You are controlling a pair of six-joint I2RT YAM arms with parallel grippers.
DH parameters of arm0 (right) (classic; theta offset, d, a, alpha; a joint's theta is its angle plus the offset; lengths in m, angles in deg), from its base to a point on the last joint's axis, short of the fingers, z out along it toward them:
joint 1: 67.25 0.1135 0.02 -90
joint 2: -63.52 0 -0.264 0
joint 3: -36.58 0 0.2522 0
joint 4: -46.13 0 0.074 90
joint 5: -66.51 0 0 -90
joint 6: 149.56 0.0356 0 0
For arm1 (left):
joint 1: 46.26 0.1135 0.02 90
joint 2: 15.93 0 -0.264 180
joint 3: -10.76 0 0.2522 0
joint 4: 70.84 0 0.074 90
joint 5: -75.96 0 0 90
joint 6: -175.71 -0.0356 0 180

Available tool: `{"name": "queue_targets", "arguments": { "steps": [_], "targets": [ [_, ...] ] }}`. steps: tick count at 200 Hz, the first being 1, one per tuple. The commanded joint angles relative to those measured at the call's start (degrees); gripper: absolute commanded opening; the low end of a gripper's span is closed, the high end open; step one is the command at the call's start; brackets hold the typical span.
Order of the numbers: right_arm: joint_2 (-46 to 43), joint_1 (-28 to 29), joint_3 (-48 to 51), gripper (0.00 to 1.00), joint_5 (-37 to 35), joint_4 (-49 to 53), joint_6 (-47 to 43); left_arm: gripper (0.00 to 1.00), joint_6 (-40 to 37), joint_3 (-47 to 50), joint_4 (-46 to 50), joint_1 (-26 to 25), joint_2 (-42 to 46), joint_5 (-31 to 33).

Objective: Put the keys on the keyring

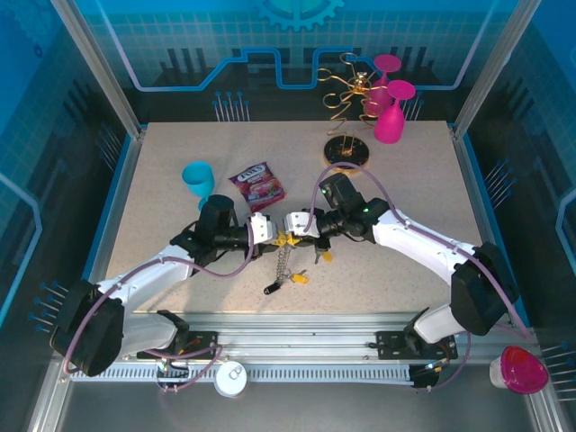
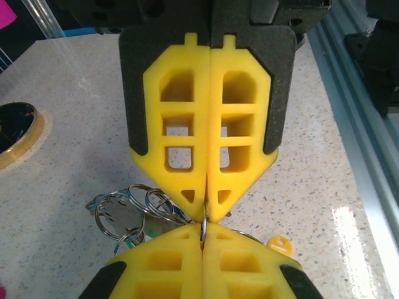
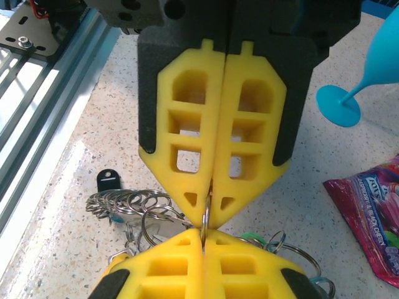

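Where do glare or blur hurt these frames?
Left wrist: white glare on the table beside the rail; the bunched rings are sharp. Right wrist: similar glare on the table beside the rail. Top external: evenly lit, no glare, but the keys look tiny.

A snack packet (image 1: 257, 185) lies on the speckled bench (image 1: 414, 198). Just left of it stands a teal goblet (image 1: 198, 177). A gold wire stand (image 1: 345, 148) stands beyond it to the right, and a yellow-headed key (image 1: 300, 278) lies nearer.

A robotics lab cell: speckled beige worktop (image 1: 405, 189) edged by silver aluminium extrusion rails (image 1: 306, 326), blue wall panels printed with circuit and gear graphics (image 1: 180, 36), white jointed left arm (image 1: 148, 270) and right arm (image 1: 418, 241) bolted on.
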Motion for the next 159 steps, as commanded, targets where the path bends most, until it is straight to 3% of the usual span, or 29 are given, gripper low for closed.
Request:
{"name": "queue_targets", "arguments": {
  "steps": [1, 20, 46, 76, 94, 125, 159],
  "targets": [
    [-3.55, -2.08, 3.29, 0.21, 2.18, -7.86, 10.94, 0.00, -7.45, -0.51, -2.37, -2.16, 2.38, 6.10],
    [-7.85, -5.03, 8.98, 0.26, 0.13, -15.97, 23.87, 0.00, -15.17, 0.68, -2.28, -4.84, 2.50, 12.82],
    [-14.08, -5.56, 17.36, 0.22, -12.82, -20.53, 36.44, 0.00, -20.32, 2.34, -5.19, -6.99, 2.19, 18.50],
    [-19.02, -5.34, 21.44, 0.14, -25.70, -17.02, 52.29, 0.00, -21.79, 2.79, -6.50, -7.54, 1.89, 19.83],
    [-19.74, -5.37, 20.91, 0.13, -28.71, -11.59, 59.26, 0.00, -21.97, 2.75, -6.78, -7.71, 1.70, 19.91],
    [-16.73, -4.87, 17.05, 0.18, -26.24, -2.73, 60.46, 0.00, -21.68, 2.75, -7.02, -7.83, 1.45, 19.57],
    [-15.26, -1.19, 16.11, 0.21, -20.98, -6.27, 45.85, 0.00, -19.32, 1.61, -5.06, -7.84, 1.27, 18.16]
  ]
}}
